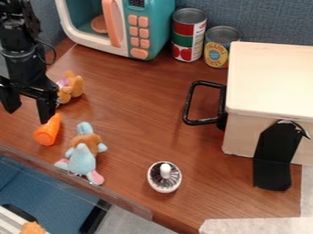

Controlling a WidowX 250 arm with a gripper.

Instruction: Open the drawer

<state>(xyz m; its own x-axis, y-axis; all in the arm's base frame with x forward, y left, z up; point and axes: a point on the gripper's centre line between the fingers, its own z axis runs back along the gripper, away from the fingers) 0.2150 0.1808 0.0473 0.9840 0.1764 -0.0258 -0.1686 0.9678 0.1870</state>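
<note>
My black gripper (27, 112) hangs at the left edge of the camera view, its two fingers spread apart with nothing between them. At the right stands a cream-coloured box (269, 82), with a black handle (188, 103) sticking out from its left side toward the middle of the table. The drawer's front is the side that bears this handle and is mostly hidden from the camera. Gripper and handle are far apart, with a wide stretch of table between them.
Beside the gripper lie an orange carrot (47, 130) and a brown plush toy (71, 87). A blue plush toy (83, 153) and a small white-rimmed round object (164, 177) are nearer the front. Behind are a toy microwave (137, 32) and two cans (188, 36).
</note>
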